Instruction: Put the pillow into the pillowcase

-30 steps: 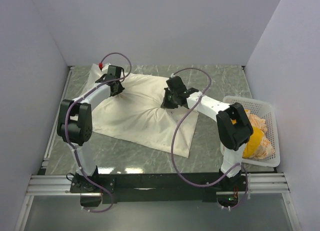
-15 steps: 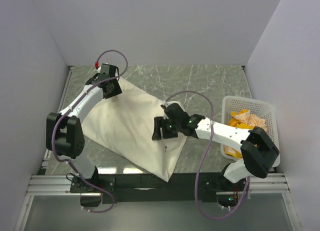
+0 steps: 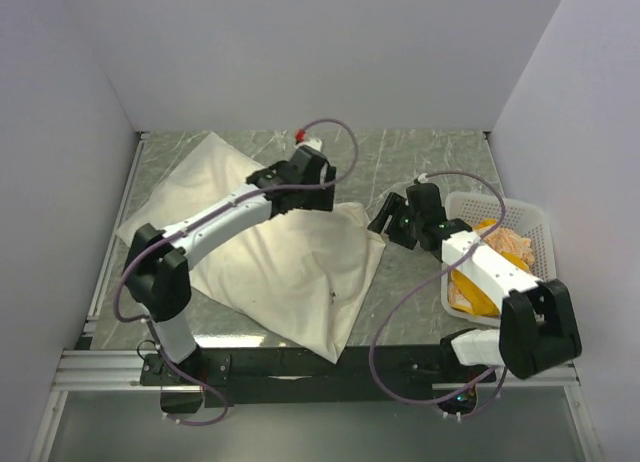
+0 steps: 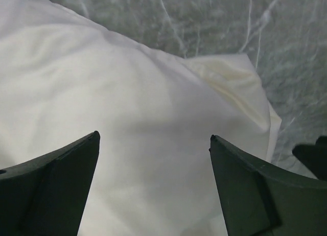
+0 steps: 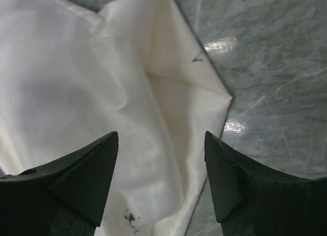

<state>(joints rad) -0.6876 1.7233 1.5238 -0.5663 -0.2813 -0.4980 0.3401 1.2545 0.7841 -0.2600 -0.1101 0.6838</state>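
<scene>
The pillowcase (image 3: pixel 270 272) lies spread and wrinkled across the left and middle of the marble table, a plump cream mass with one small dark speck (image 5: pixel 127 216). The pillow does not show as a separate thing and no print is visible, so it is hidden. My left gripper (image 3: pixel 320 197) hovers over the case's far right part, open, with only cream cloth (image 4: pixel 127 108) below its fingers. My right gripper (image 3: pixel 386 222) stands open just right of the case's right corner (image 5: pixel 204 88), nothing between its fingers. In their own views, the left gripper (image 4: pixel 154 135) and the right gripper (image 5: pixel 161 134) both stand wide apart.
A white slatted basket (image 3: pixel 520 214) holding orange and yellow items (image 3: pixel 500 247) stands at the right edge, close behind my right arm. Grey walls close off the back and both sides. Bare marble (image 3: pixel 420 302) shows between the case and the basket.
Both grippers have opened and let go of the cloth. The left arm swung from the far left corner to the case's right part. The right arm drew back toward the basket.
</scene>
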